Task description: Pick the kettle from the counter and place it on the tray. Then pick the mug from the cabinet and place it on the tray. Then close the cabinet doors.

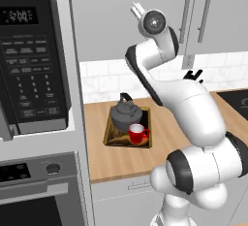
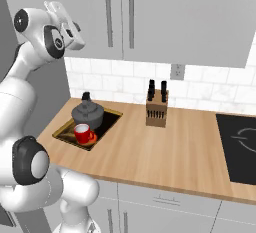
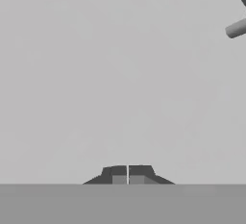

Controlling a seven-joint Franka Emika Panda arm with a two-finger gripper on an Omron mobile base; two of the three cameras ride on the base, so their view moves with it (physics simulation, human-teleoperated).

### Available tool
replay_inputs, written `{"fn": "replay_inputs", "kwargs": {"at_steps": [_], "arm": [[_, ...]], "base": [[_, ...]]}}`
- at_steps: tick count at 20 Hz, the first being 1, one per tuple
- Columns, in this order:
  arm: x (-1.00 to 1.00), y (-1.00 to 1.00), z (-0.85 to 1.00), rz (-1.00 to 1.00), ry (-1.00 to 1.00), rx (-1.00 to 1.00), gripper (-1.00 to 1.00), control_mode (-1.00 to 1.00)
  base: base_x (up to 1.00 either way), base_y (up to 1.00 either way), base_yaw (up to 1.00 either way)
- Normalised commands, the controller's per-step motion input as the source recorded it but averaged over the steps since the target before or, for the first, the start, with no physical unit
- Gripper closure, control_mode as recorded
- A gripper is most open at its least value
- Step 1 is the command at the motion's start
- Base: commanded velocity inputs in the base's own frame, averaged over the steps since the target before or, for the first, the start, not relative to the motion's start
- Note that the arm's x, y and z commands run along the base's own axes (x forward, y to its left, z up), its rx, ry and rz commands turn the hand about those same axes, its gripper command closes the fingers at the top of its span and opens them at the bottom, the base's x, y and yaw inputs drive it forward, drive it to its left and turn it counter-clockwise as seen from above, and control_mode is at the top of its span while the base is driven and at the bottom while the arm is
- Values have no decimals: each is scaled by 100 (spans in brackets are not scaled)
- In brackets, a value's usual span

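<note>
Squat dark grey metal kettle [image 2: 88, 113] and small bright red mug [image 2: 83, 133]: both on the shallow brown-gold patterned tray [image 2: 111, 118], left end of the light wooden worktop [image 2: 165, 149], mug at the tray's front edge. Light grey cabinet doors [image 2: 185, 17]: flush. Two-finger gripper [image 3: 128, 175]: tips together, empty, facing a door panel.

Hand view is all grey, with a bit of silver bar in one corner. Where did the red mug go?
Observer: The mug stands on the tray, close by the kettle.
Operator: Is the cupboard open?
Observer: No, the cabinet doors look shut, flush side by side.
Operator: What else is down there?
Observer: A knife block stands on the counter, apart from the tray.
</note>
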Motion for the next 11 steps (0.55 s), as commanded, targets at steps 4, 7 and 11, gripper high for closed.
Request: {"fn": "replay_inputs", "kwargs": {"at_steps": [4,7,11], "arm": [[100,-44,-14,11,1,18,100,-100],[100,-32,-49,13,0,7,100,-100],[98,-30,-62,11,0,3,100,-100]], "base": [[0,0,0],[0,0,0],[0,0,0]]}}
